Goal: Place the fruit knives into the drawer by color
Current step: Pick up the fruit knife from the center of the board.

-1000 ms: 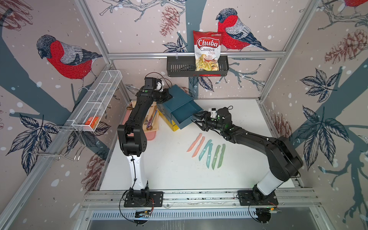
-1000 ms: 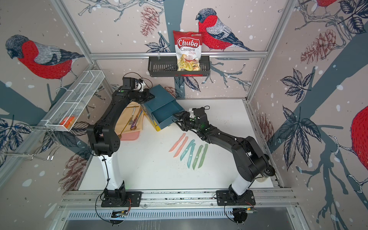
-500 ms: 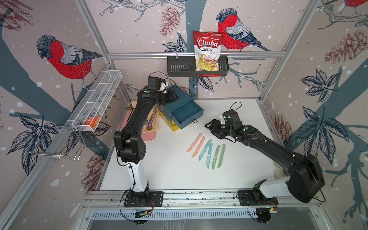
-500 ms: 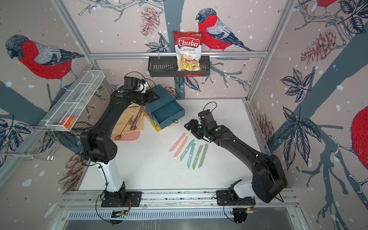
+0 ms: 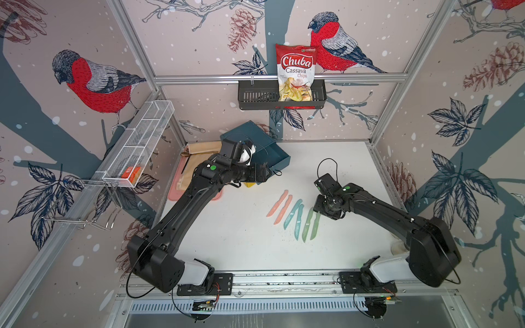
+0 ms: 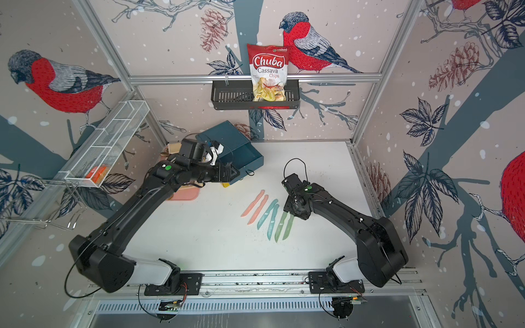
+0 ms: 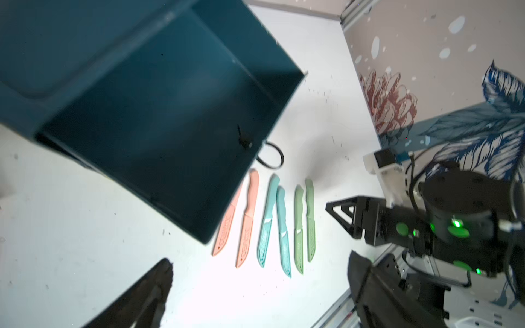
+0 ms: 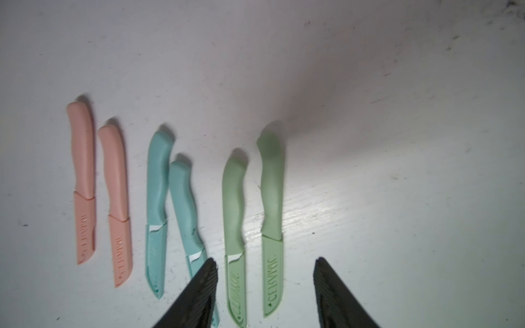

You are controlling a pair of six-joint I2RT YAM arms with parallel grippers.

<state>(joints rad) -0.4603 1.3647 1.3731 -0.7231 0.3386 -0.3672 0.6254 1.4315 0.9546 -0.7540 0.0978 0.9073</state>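
6 slim, matte pastel fruit knives [image 8: 156, 184]

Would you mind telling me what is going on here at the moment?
Two robot arms are meant to put six small knives away by colour. The teal top drawer is pulled out and looks empty, with the left gripper open at its front. The right gripper hovers open over the two green knives. All six lie in a row on the table, none picked up yet.

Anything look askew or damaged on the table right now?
Only slightly: one teal knife lies slanted, nearly touching the other teal knife, while the pink knives and green knives lie parallel. No spill or damage shows.
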